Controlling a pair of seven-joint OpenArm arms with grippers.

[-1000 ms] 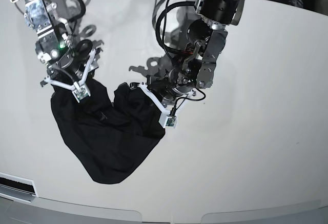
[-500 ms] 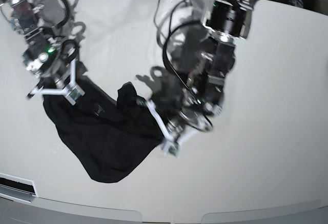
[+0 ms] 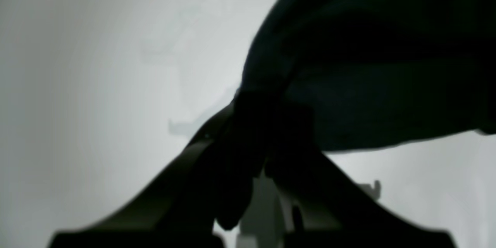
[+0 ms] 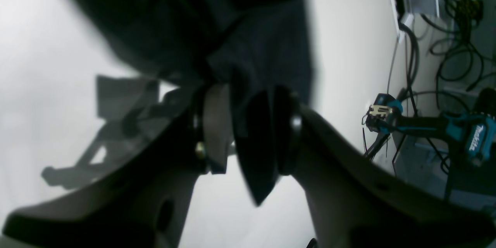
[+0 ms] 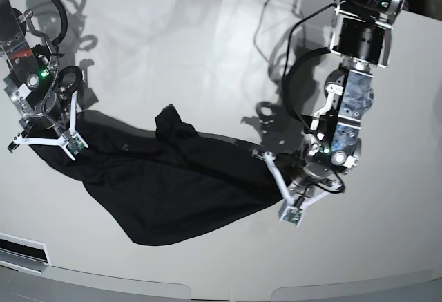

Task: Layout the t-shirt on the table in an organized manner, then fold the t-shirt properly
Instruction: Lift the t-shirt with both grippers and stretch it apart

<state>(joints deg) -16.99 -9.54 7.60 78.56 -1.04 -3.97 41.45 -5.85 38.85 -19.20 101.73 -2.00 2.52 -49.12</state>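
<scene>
The t-shirt (image 5: 166, 184) is plain black, soft and matte, with a small, faint mark on it. It is stretched out across the white bench (image 5: 207, 53) between the two tools, its upper edge pulled into a long, sagging line and the rest drooping into a loose rounded lobe toward the near edge of the bench. A bunched fold rises out of it roughly midway between the tools.

The left tool (image 5: 280, 177) is clenched on one end of the cloth; in the left wrist view the fabric (image 3: 368, 66) fans out dark and wide from the pinched fingers (image 3: 240, 155). The right tool (image 5: 45, 133) grips the opposite end: in the right wrist view a wad of cloth (image 4: 252, 58) is caught between its pads (image 4: 217, 124), with a pointed tail of fabric hanging below them.

The bench is glossy and smooth, curved along its near edge, and it mirrors the arms as soft grey shadows. Past the right tool, off the bench edge, lie tangled black cables (image 4: 453, 46) and a teal cordless drill (image 4: 438, 124).
</scene>
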